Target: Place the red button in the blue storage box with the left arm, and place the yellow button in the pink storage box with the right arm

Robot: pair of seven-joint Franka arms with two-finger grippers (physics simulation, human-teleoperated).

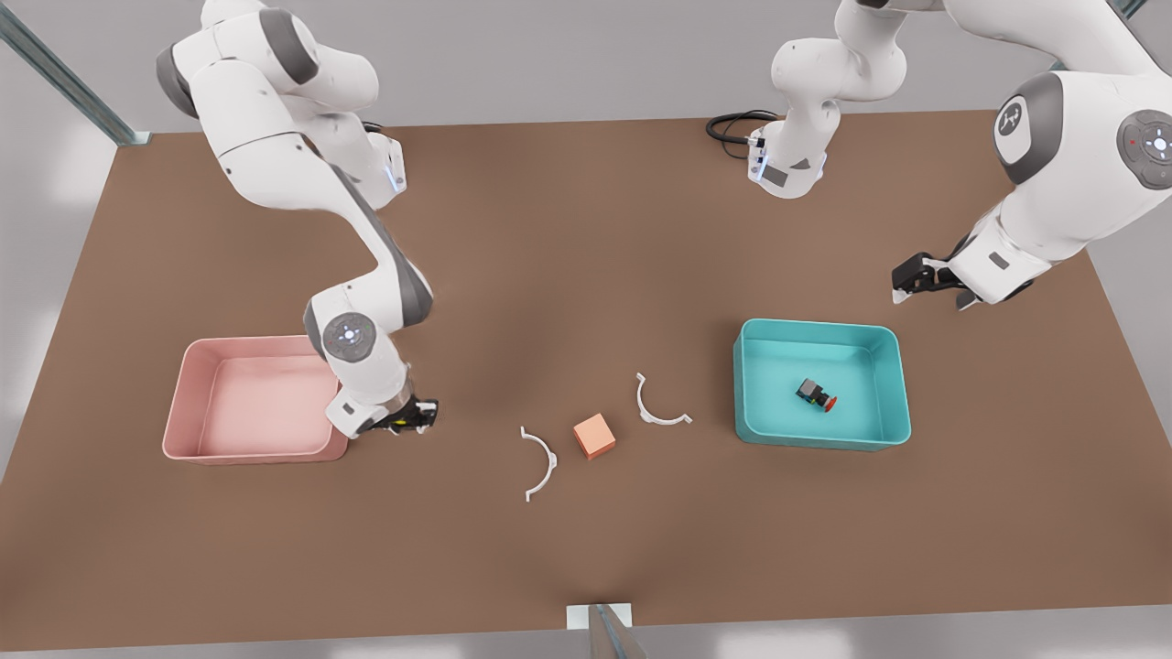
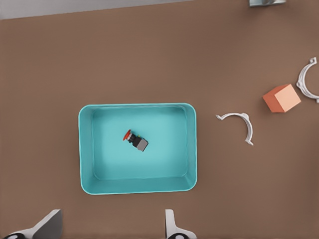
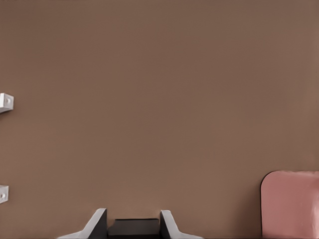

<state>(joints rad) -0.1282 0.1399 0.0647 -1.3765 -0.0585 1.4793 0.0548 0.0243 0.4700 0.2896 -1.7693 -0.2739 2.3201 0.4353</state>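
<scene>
Red button in the blue box; right gripper down at the table beside the pink box.

We see the table [image 1: 568,229] carrying the pink box [image 1: 197,403] and the blue box [image 1: 893,384], well apart. The red button [image 1: 817,394] lies tipped on its side on the blue box's floor. Our left gripper [image 2: 112,226] hangs above that box, fingers spread and empty. Our right gripper [image 1: 410,416] sits low, just beside the pink box, fingers pinching a dark block [image 3: 133,226]; a speck of yellow shows there, but we cannot tell what it is. An orange cube [image 1: 594,436] lies between two white clips [image 1: 540,462].
</scene>
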